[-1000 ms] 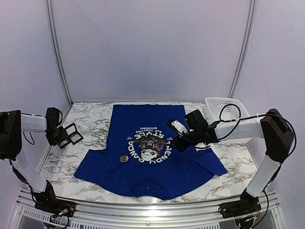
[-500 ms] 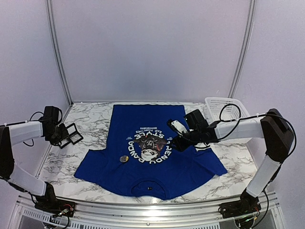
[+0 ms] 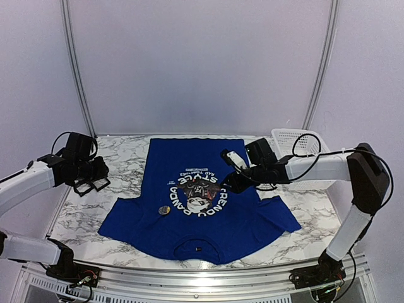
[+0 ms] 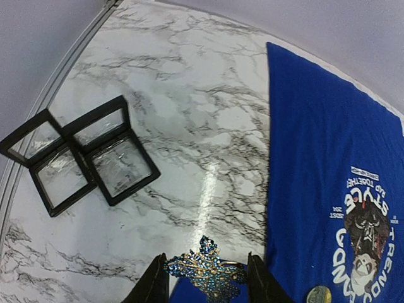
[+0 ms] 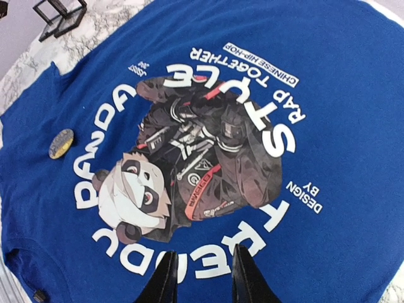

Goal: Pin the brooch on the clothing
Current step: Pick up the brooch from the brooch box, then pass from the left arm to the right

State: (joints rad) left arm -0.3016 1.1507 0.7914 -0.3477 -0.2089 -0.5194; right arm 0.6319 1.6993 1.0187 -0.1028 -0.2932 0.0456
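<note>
Clamping the blue jewelled brooch (image 4: 206, 273), the left hand (image 4: 207, 282) has lifted clear of the black case (image 4: 121, 165), beginning delivery to the royal-blue panda T-shirt (image 4: 315, 126), where the slightly-open, empty right hand (image 5: 201, 278) hovers.

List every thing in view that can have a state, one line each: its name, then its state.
Shirt, spread flat, print up.
Brooch, gripped between two fingers.
Left gripper, shut on the Brooch.
Right gripper, slightly open, empty, over the Shirt.
Cases, lying open on the table.
Badge, lying on the Shirt.
Basket, upright.
</note>
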